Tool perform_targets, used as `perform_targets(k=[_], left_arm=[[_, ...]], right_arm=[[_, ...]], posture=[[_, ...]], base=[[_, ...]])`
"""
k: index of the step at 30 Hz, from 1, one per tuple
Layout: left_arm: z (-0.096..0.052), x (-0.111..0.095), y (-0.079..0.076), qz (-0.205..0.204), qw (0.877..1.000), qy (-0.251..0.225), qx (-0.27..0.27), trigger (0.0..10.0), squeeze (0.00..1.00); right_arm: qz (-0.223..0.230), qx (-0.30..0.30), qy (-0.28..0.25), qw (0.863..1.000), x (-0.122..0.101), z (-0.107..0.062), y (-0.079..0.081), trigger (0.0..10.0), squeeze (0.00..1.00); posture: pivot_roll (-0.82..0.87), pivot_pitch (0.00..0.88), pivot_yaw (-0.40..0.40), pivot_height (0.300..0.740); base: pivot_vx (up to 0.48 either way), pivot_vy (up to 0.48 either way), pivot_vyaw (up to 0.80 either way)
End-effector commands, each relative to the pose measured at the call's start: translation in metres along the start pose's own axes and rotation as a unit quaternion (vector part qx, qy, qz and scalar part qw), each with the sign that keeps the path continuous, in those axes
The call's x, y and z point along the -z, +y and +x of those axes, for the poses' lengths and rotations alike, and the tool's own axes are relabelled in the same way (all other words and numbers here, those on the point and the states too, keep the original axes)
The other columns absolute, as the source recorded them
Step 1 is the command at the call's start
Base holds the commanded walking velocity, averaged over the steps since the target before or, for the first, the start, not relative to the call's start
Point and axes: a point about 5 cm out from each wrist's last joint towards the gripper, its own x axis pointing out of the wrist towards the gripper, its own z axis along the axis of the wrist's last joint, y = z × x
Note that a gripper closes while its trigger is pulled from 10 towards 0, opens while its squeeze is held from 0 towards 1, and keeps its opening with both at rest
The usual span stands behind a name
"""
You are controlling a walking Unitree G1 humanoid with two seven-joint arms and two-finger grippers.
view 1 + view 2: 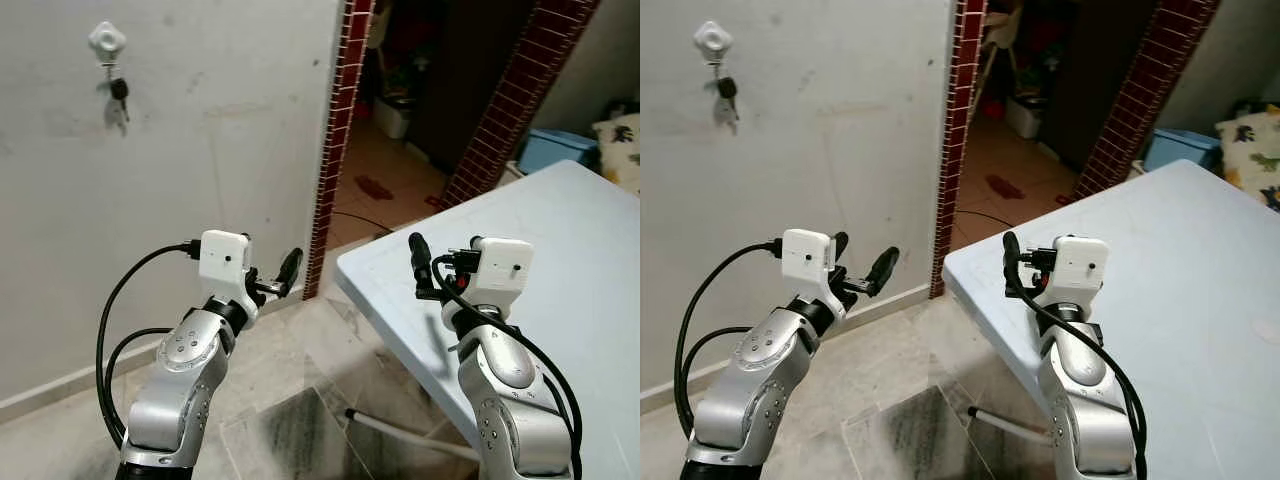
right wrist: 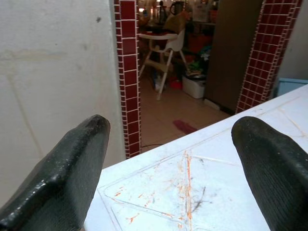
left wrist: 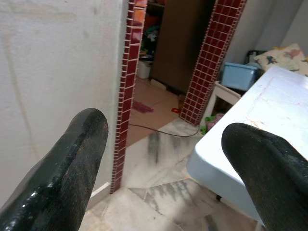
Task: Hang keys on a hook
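Left eye view: keys (image 1: 119, 97) hang on white hook (image 1: 106, 41) at 10 o'clock. Left gripper (image 1: 862, 262) and right gripper (image 1: 424, 262) both raised, spread wide, empty; right over pale blue table (image 1: 580, 260).

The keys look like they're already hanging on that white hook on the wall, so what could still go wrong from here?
The keys hang from the small white hook by what looks like a thin ring; a bump could knock them off, though both claws are well below them now.

The left claw is open and near the wall; a careless swing could scrape it.

The right claw hovers over the table corner and could clip its edge when lowering.
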Motion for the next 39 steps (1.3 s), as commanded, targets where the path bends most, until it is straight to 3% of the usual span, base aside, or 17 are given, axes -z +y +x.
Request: perform_targets(k=[1,9,33,39], left_arm=[[0.0021,0.0007,0.0014,0.004,1.000,0.007,-0.009,10.0,0.00],[0.0019,0.0008,0.0026,0.006,1.000,0.009,-0.017,10.0,0.00],[0.0018,0.0010,0.0045,0.013,1.000,0.016,-0.017,10.0,0.00],[0.0017,0.0008,0.0047,0.014,1.000,0.016,-0.016,10.0,0.00]], right_arm=[[-0.003,-0.002,-0.004,1.000,-0.0031,0.0010,-0.0003,10.0,0.00],[-0.003,-0.002,-0.004,1.000,-0.0029,0.0008,-0.0006,10.0,0.00],[-0.001,-0.005,-0.007,1.000,-0.0023,0.0009,0.0022,10.0,0.00],[0.000,-0.005,-0.007,1.000,-0.0020,0.0016,0.0024,10.0,0.00]], posture=[[0.11,0.026,-0.099,0.740],[0.11,0.029,-0.099,0.740],[0.12,0.027,-0.093,0.740],[0.13,0.023,-0.095,0.740]], base=[[0.000,0.000,-0.73],[0.000,0.000,-0.67],[0.000,0.000,0.00],[-0.261,0.000,0.00]])
